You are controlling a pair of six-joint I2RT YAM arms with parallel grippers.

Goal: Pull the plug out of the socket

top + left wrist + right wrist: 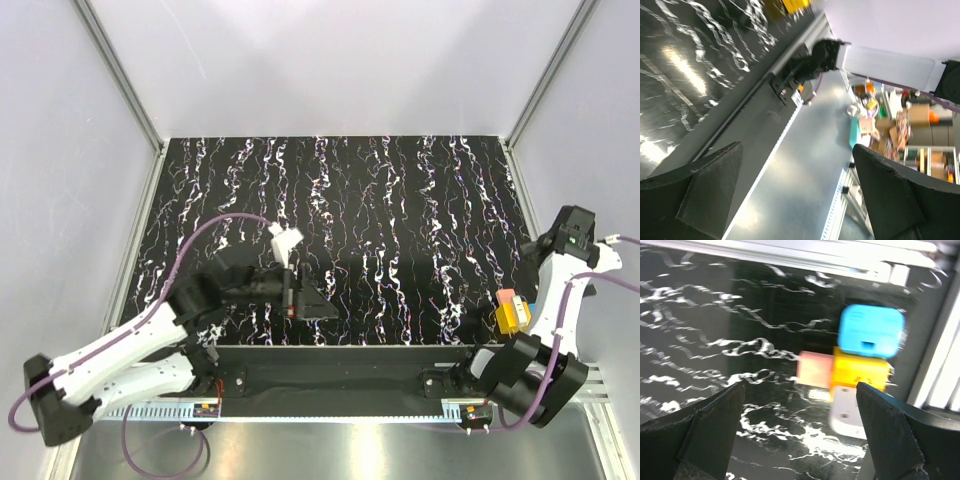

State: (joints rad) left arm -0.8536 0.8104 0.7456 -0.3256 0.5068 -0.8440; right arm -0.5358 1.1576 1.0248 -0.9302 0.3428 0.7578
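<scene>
Top external: black marbled surface point(400, 200), left gripper point(797, 185) spread wide, empty, well left of the yellow socket block point(860, 372). Right gripper point(800, 415) spread too, near that block; pink plug point(814, 369) touching its side, not pulled off.

Bright, even overhead light; pale walls point(330, 70) uniformly lit. Top view sharp. Both wrist views motion-blurred. Glossy tabletop point(420, 230) carries glare patches in both wrist views.
</scene>
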